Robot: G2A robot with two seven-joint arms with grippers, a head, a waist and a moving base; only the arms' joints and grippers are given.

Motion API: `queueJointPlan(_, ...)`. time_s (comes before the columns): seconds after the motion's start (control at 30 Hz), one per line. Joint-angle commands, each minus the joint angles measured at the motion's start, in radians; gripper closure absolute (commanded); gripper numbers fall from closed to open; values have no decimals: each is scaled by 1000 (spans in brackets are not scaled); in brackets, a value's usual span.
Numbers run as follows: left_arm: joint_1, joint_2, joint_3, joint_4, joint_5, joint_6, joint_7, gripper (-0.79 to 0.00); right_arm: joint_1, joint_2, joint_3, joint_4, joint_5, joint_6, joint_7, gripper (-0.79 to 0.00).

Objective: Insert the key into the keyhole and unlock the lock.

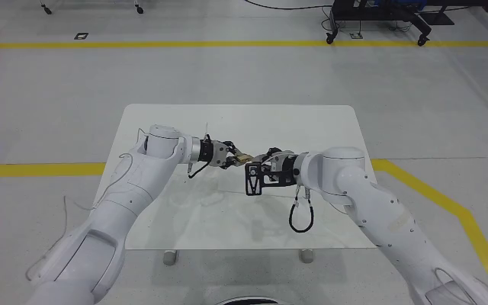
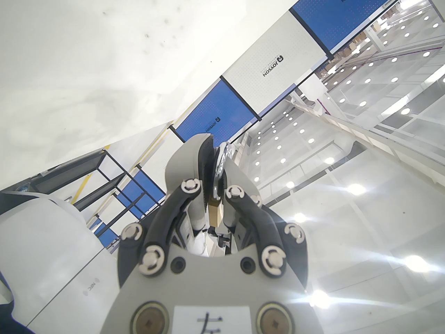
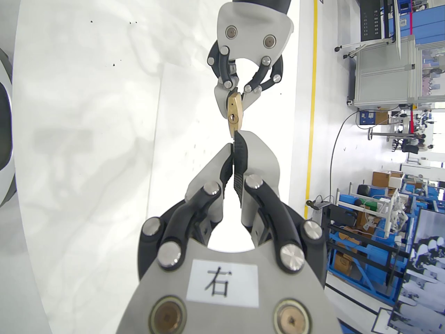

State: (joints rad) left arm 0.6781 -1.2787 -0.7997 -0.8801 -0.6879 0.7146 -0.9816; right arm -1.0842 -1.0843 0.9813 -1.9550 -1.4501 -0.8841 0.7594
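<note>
Above the middle of the white table (image 1: 305, 126), your left gripper (image 3: 233, 100) is pinching the brass lock (image 3: 235, 109) and holding it up off the tabletop, with the keyhole (image 3: 232, 118) facing your right wrist camera. In the left wrist view, the silver shackle (image 2: 220, 163) is sticking out past the fingertips while the brass body is sitting between the fingers. Your right gripper (image 3: 235, 149) is meeting the lock head-on. Its ribbed pads (image 3: 240, 161) are pressing tightly together, and their tip is sitting right at the lock's near end, just beside the keyhole. You are not getting a clear look at the key, and I cannot tell whether it is sitting between those pads. From above, your two arms are facing each other from opposite sides of the table, grippers nose to nose.
</note>
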Motion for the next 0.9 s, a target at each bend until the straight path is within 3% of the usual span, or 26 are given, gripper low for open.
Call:
queueJointPlan(0.0,-10,-7,14,13,3,-4,-8,0,5,-1,-8,2,-4,1,-2,0)
queueJointPlan(0.87,-74,-48,74,116,9,-39,-89,0,14,-1,-41,5,-23,27,70,0)
